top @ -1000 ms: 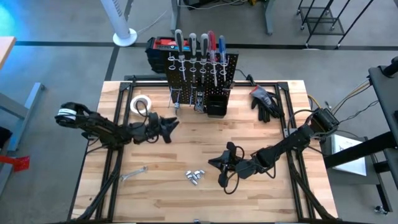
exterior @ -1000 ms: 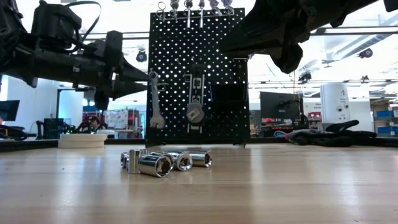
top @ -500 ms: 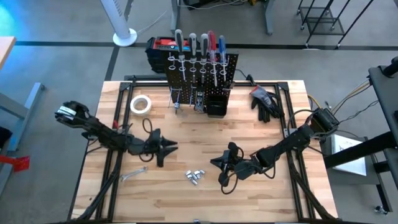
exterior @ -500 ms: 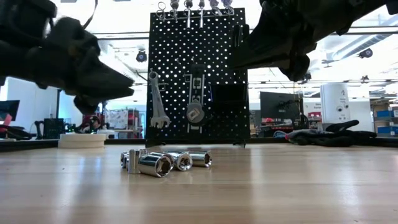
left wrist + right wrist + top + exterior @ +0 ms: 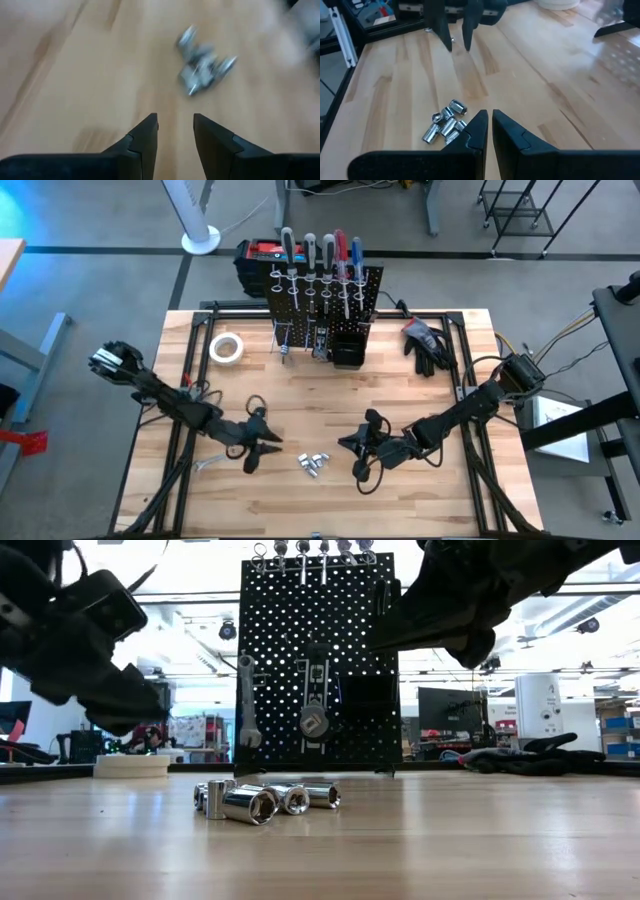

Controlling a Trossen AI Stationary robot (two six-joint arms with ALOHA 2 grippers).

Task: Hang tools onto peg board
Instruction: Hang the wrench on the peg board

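Note:
Several silver sockets (image 5: pixel 314 463) lie in a heap on the wooden table, also in the low view (image 5: pixel 262 800). A silver wrench (image 5: pixel 213 462) lies flat near the left. The black peg board (image 5: pixel 325 290) stands at the far edge with screwdrivers in its top rings and a wrench (image 5: pixel 247 700) hanging on a hook. My left gripper (image 5: pixel 272 450) is open and empty above the table, just left of the sockets (image 5: pixel 202 70). My right gripper (image 5: pixel 346 443) waits right of them, fingers nearly together (image 5: pixel 489 116), empty.
A white tape roll (image 5: pixel 227 347) lies at the far left and black gloves (image 5: pixel 425 343) at the far right. A small black bin (image 5: pixel 347 350) hangs on the board. A black-and-red case (image 5: pixel 258 258) stands behind the board.
My left gripper has swung from the table's middle left toward the near edge and down. Its fingers stay apart and empty. The sockets and the loose wrench have not moved.

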